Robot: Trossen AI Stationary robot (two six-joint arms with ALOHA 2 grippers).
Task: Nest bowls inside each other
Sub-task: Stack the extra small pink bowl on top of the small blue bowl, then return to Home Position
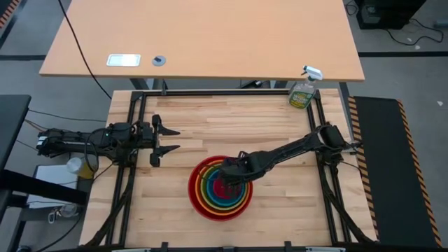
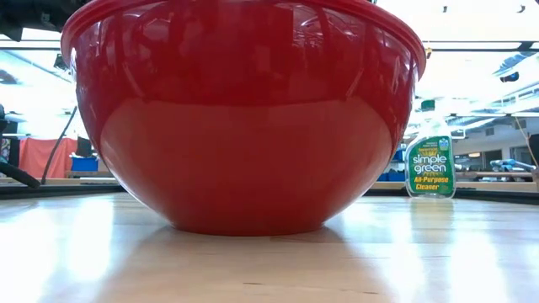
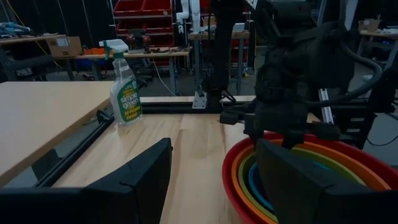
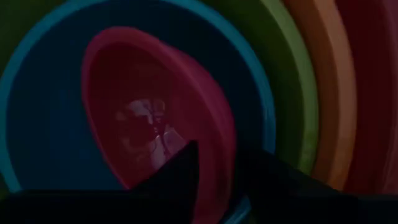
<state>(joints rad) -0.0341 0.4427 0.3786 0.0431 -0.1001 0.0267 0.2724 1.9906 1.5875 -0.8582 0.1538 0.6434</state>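
The bowls stand nested near the table's front middle (image 1: 220,187): red (image 2: 244,126) outermost, then orange (image 4: 323,74), lime green (image 4: 292,81) and blue (image 4: 50,124). The small pink bowl (image 4: 149,112) lies tilted inside the blue one. My right gripper (image 4: 221,168) points steeply down into the stack (image 1: 229,175), open. One finger (image 4: 186,165) is inside the pink bowl and the other (image 4: 280,183) is outside its rim. My left gripper (image 1: 168,138) waits level and open at the table's left, holding nothing. My right gripper stands astride the pink bowl's rim (image 4: 227,180) from above, one finger inside the bowl and one outside. A sliver of blue shows between the outer finger and the rim. Whether either finger touches the bowl I cannot tell.
A green spray bottle (image 1: 302,91) stands at the table's far right corner, also seen in the low view (image 2: 430,164). Black frame rails (image 1: 224,92) run along the table's edges. Bare wood lies left and right of the stack.
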